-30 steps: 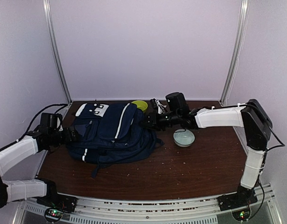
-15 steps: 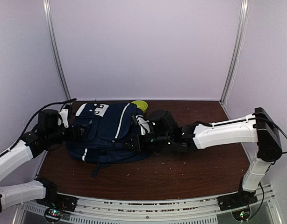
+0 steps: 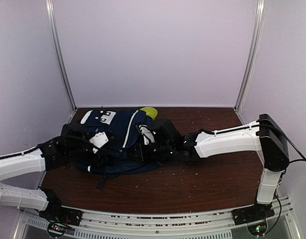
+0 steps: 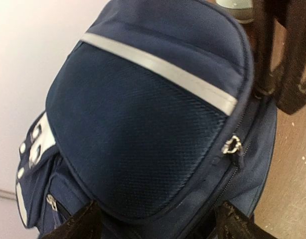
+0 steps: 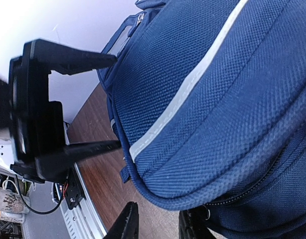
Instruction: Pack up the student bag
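Note:
The navy-blue student bag (image 3: 118,134) lies flat on the brown table at centre-left, white patch panel toward the back. In the left wrist view the bag (image 4: 143,109) fills the frame, with its white stripe and a metal zipper pull (image 4: 231,145). My left gripper (image 4: 158,226) is open, its fingers spread either side of the bag's near edge; from above the left gripper (image 3: 104,151) is over the bag's left half. My right gripper (image 5: 160,226) is open at the bag's lower rim (image 5: 203,129), by its right side (image 3: 143,149).
A yellow-green round object (image 3: 149,112) sits behind the bag. The left arm's open black gripper (image 5: 68,104) shows in the right wrist view. A pale bowl's edge (image 4: 235,5) shows beyond the bag. Walls close in the left, back and right.
My left gripper has swung from the bag's left end in over its left half. My right gripper came from near the bowl to the bag's right side, and now hides the bowl.

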Controlling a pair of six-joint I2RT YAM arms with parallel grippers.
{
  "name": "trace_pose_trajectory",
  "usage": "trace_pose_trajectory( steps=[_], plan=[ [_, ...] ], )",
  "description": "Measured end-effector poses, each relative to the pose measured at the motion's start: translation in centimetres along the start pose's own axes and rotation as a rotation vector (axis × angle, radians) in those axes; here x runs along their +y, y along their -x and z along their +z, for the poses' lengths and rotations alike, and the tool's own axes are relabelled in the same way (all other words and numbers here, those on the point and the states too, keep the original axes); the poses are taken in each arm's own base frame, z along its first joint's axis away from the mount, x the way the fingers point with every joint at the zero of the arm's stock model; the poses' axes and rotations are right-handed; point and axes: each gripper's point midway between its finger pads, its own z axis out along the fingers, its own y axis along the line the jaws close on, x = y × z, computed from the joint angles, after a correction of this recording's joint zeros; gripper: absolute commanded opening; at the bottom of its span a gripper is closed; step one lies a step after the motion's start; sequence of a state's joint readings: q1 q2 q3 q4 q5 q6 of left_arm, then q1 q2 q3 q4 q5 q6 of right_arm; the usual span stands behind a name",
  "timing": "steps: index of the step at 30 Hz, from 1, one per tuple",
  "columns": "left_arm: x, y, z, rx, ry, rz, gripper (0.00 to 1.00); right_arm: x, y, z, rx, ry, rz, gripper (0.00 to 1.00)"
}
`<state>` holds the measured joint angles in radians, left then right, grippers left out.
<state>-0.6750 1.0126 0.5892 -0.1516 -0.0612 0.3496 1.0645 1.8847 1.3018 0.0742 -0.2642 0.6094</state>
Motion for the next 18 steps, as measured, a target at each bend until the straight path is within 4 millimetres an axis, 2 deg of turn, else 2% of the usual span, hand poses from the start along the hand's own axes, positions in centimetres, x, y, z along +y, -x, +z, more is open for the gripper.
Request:
trace_pose_trajectory(
  steps=[2, 5, 7, 10, 12, 13, 18],
  plan=[
    [-0.6, 0.0, 0.5, -0.025, -0.002, 0.124, 0.81, 0.0, 0.0, 0.0, 0.0, -0.001, 0.0, 0.3],
    [-0.5, 0.2, 1.3, -0.036, 0.017, 0.262, 0.77, -0.1, 0.1, 0.0, -0.001, -0.002, 0.001, 0.3],
    [-0.3, 0.1, 2.4, -0.025, 0.031, 0.343, 0.68, -0.2, 0.2, 0.0, -0.002, -0.004, 0.004, 0.29],
    [-0.4, -0.5, 3.6, -0.005, 0.034, 0.404, 0.35, -0.4, 0.3, -0.1, -0.006, -0.005, 0.011, 0.29],
    [-0.8, -0.5, 4.1, -0.004, 0.024, 0.435, 0.05, -0.5, 0.4, -0.1, -0.006, -0.003, 0.014, 0.29],
    [-0.8, -0.5, 4.2, -0.006, 0.023, 0.439, 0.0, -0.5, 0.5, -0.1, -0.007, -0.002, 0.015, 0.29],
    [-1.0, 0.3, 4.1, -0.024, 0.003, 0.416, 0.0, -1.0, 0.3, -0.2, -0.012, -0.008, 0.017, 0.29]
  ],
)
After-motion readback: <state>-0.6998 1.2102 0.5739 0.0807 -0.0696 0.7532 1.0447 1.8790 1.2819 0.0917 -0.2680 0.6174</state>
